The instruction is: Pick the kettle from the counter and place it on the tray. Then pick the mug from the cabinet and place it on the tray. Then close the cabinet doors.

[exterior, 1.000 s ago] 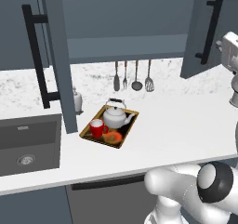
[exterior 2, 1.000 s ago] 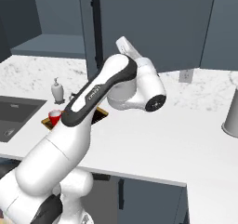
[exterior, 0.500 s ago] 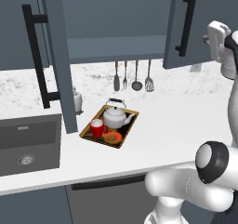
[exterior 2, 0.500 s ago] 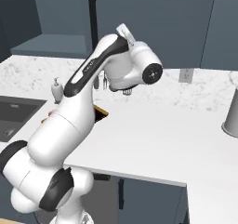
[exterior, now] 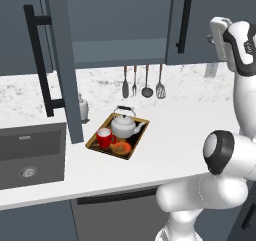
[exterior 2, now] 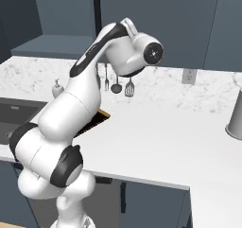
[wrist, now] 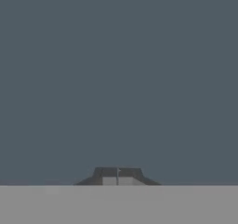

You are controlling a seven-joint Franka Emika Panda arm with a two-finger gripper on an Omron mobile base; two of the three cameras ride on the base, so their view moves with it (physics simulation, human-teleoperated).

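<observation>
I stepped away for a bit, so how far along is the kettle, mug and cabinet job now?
Done: the kettle and the mug sit on the tray. In hand: the gripper, fingers together, faces the right cabinet door, which looks nearly shut. Left: the left cabinet door stands wide open.

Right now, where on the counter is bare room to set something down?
Bare counter runs right of the tray, below the hanging utensils. Crowded: the tray holds the kettle and mug, with the sink left.
</observation>
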